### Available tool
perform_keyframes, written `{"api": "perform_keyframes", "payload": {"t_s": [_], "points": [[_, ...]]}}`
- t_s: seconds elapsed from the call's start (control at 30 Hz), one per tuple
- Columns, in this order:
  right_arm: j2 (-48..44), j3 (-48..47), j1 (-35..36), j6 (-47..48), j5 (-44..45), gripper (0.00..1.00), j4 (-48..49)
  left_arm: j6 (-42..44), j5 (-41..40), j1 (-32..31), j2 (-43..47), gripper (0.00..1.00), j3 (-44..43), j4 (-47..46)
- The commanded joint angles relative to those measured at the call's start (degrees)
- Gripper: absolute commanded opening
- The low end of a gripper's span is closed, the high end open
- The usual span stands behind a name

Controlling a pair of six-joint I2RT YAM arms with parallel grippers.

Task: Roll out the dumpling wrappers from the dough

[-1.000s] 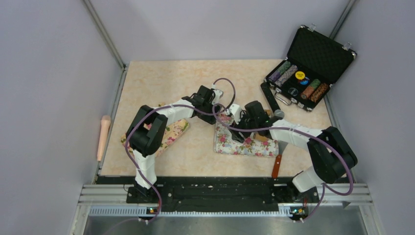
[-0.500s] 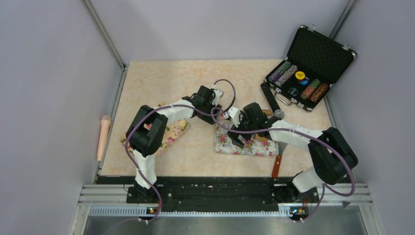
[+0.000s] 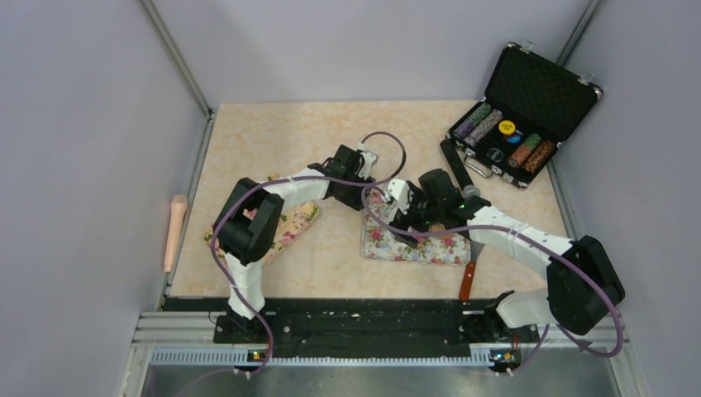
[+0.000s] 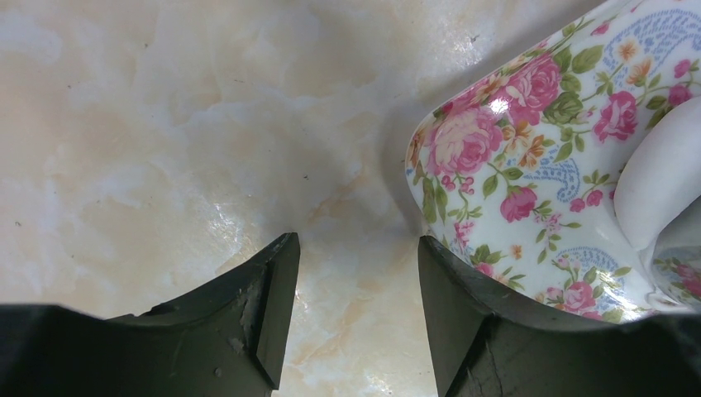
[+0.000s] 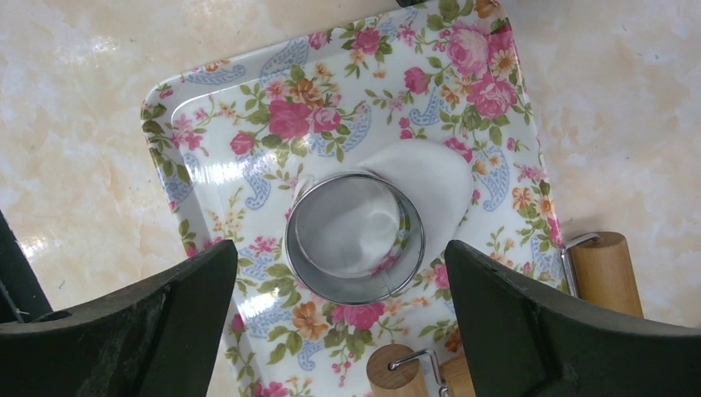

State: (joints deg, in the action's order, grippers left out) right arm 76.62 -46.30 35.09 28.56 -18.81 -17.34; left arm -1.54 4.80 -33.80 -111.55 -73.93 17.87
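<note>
A flat white dough sheet [image 5: 430, 184] lies on the floral tray [image 5: 248, 165], also seen from above [image 3: 430, 246]. The metal ring cutter [image 5: 355, 237] stands on the dough's near edge, with white dough inside it. No separate cut wrapper disc shows. My right gripper [image 5: 340, 248] is open and empty, hovering over the ring; it also shows in the top view [image 3: 398, 217]. My left gripper [image 4: 355, 244] is open and empty, low over the marble table, its right finger beside the tray's corner [image 4: 463, 157]; it also shows in the top view [image 3: 368, 169].
A small wooden roller with a wire frame [image 5: 603, 273] lies on the tray's right side. A second floral tray [image 3: 293, 222] sits under the left arm. An open chip case [image 3: 517, 107] is back right. A wooden rolling pin [image 3: 175, 231] lies off the table's left edge. An orange-handled tool [image 3: 469, 281] is near the front.
The right arm's elbow has swung out to the right while its gripper stays over the tray. The left gripper has barely moved.
</note>
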Motion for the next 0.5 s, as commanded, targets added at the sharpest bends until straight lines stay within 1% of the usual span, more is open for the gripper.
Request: {"api": "perform_keyframes", "payload": {"t_s": [0.0, 0.13, 0.47], "points": [[0.4, -1.2, -0.2, 2.1, -0.1, 0.92, 3.0, 0.3, 0.3, -0.7, 0.3, 0.6, 0.2, -0.6], [0.8, 0.6, -0.3, 2.0, 2.3, 0.91, 6.9, 0.4, 0.1, -0.7, 0.8, 0.6, 0.3, -0.5], [3.8, 0.8, -1.0, 0.4, 1.3, 0.94, 6.9, 0.5, 0.2, -0.7, 0.8, 0.6, 0.4, -0.7]]}}
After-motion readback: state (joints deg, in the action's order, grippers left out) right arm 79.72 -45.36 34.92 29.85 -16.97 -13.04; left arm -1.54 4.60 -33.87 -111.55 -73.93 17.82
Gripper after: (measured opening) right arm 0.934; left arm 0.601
